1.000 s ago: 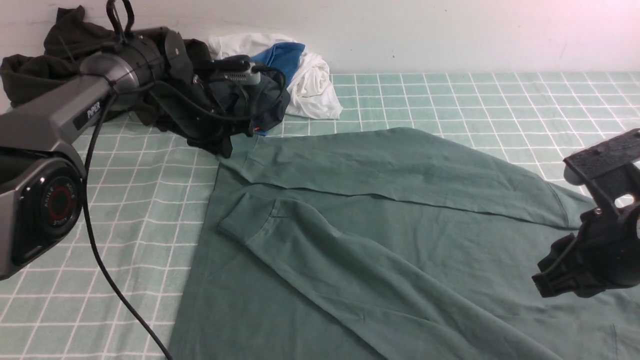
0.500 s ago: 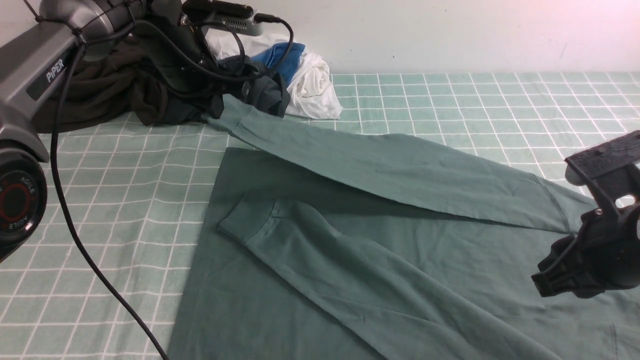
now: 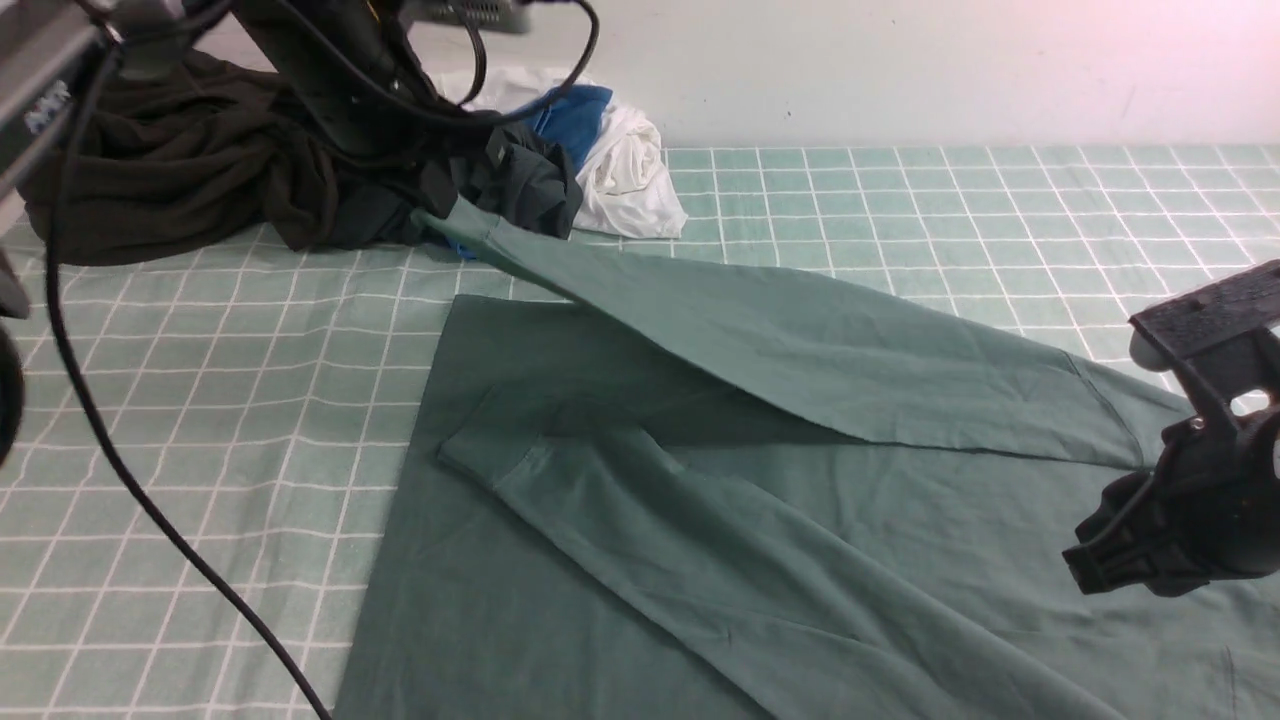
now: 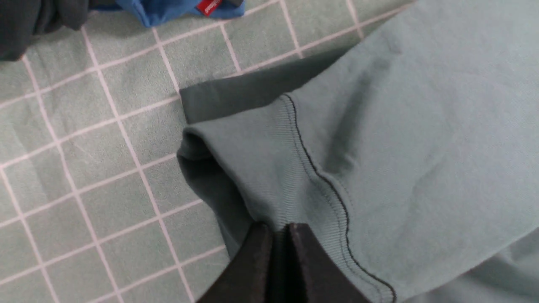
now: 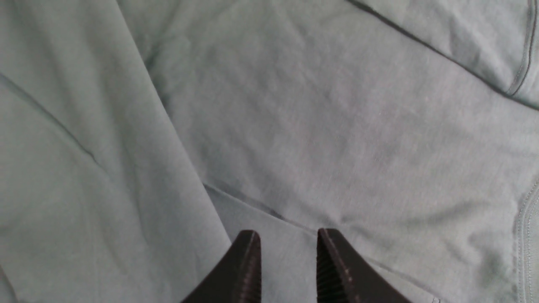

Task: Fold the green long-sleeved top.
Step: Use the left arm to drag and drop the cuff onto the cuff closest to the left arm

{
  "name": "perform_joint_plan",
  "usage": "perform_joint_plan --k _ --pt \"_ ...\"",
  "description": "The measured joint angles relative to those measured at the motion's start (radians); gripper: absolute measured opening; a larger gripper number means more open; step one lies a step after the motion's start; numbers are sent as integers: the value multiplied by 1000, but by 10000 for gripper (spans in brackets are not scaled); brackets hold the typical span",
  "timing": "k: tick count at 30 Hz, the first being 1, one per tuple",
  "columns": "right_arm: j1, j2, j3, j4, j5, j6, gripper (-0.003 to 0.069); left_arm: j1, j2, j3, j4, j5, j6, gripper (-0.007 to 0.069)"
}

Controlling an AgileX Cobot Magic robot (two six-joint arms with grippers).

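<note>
Front view shows the green long-sleeved top (image 3: pixel 800 560) spread flat across the middle and right of the worktop (image 3: pixel 200 420), which is covered by a pale checked cloth (image 3: pixel 900 200). One sleeve (image 3: pixel 800 340) rises off the body of the top in a slant toward the back left and casts a dark shadow beneath it. Its cuff (image 4: pixel 261 168) is pinched in the left tool (image 4: pixel 276 229), whose jaws are closed tight on the ribbed edge. The other sleeve (image 3: pixel 650 520) lies flat, folded across the body of the top. At the right edge the right tool (image 5: pixel 288 237) hangs over the top with its jaws partly apart and nothing between them. Behind the raised cuff sits a heap of dark clothes (image 3: pixel 170 170), and just beside it a white and blue bundle (image 3: pixel 620 160) lies against the wall (image 3: pixel 900 70)
</note>
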Motion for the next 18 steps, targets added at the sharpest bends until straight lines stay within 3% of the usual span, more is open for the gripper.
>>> perform_joint_plan --k 5,6,13,18 --pt "0 -51 0 1 12 1 189 -58 -249 293 -6 -9 -31 19" --pt "0 -82 0 1 18 2 189 -88 -342 451 -9 -38 -42 19" --pt "1 -194 0 36 76 -6 192 -191 -575 1058 -20 -293 -55 19" --pt "49 -229 0 99 163 -95 208 -209 -595 1262 -12 -376 -18 85"
